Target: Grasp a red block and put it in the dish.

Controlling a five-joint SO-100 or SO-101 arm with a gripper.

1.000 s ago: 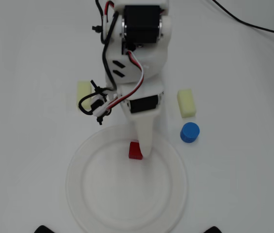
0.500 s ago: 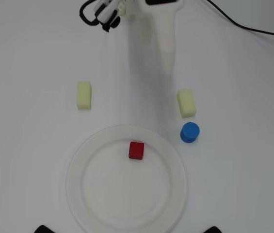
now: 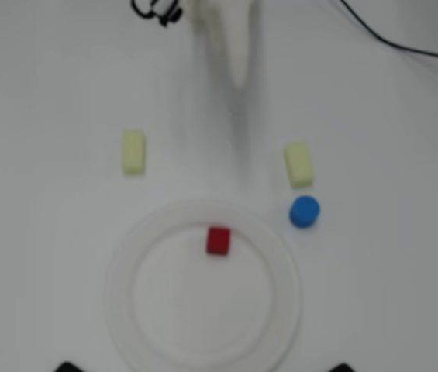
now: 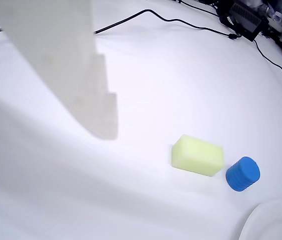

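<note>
Here we see the red block [image 3: 219, 240] lying inside the dish [image 3: 129, 267], on its upper part in the overhead view, near the rim. The gripper [image 3: 238, 77] hangs at the top of that view, well apart from the dish and holding nothing; whether its fingers are spread or pressed together we cannot tell. A blue cylinder [image 3: 305, 211] stands just beside a yellow block [image 3: 299, 163] outside the dish's upper right rim, and another yellow block [image 3: 133, 151] lies to the upper left. In the wrist view one white finger [image 4: 81, 85] shows above the white table [image 4: 170, 75].

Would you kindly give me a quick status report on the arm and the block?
Gripper empty, clear of plate; jaws unreadable. Red block inside plate. Nothing in the way.
</note>
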